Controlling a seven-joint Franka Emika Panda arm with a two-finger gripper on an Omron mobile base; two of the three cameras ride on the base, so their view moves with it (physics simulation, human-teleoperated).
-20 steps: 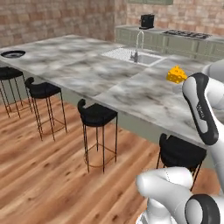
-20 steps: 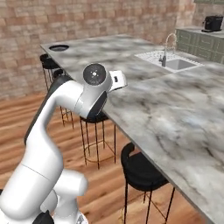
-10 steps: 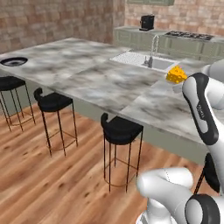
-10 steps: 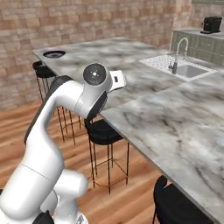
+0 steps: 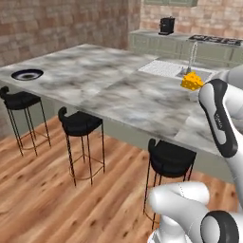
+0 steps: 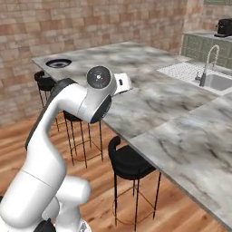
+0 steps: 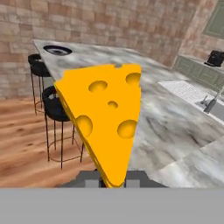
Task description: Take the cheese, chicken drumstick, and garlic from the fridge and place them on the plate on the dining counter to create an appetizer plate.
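My gripper (image 7: pixel 114 180) is shut on the cheese (image 7: pixel 105 118), a yellow-orange wedge with holes that stands large right in front of the hand camera. From the left base the cheese (image 5: pixel 191 81) hangs above the dining counter (image 5: pixel 109 90), beside my forearm. The dark navy plate (image 5: pixel 27 74) lies at the far left end of the marbled slab, well away from the cheese. That plate (image 6: pixel 59 63) also sits at the counter's far corner in the right base view, and the hand view has the plate (image 7: pixel 57 50) at upper left. The fridge, drumstick and garlic are out of view.
Black stools (image 5: pixel 80 122) (image 5: pixel 171 156) stand along the counter's near side on the wooden floor. A sink with a faucet (image 5: pixel 192 50) is set into the counter's far part. A brick wall runs behind, and green cabinets stand at the back right.
The whole picture has shifted as the base drives along the counter: stools and sink slide right in the left base view and the plate comes nearer. The cheese stays in the gripper.
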